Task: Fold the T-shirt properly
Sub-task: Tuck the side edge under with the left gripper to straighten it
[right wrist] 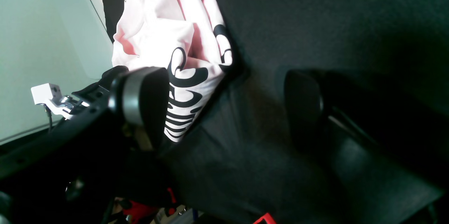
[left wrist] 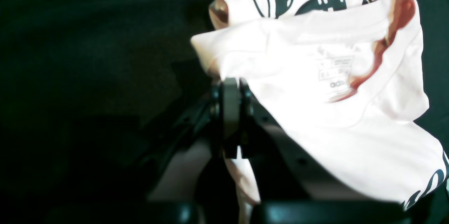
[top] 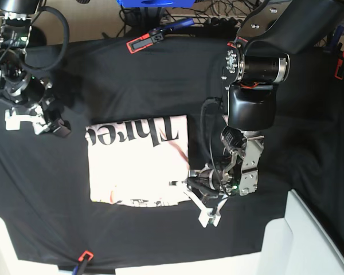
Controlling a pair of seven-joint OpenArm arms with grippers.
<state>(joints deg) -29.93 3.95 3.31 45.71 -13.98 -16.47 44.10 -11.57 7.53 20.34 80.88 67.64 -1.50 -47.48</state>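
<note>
The pale pink T-shirt (top: pixel 139 161) is lying as a folded rectangle in the middle of the black table cloth (top: pixel 160 74). The left gripper (left wrist: pixel 230 87) is pinching its edge with jaws closed tight, probably to carry over another fold. The right gripper (top: pixel 41 121), jaws spread wide and holding nothing, is waiting just off the opposite edge; bare cloth surrounds the shirt.
</note>
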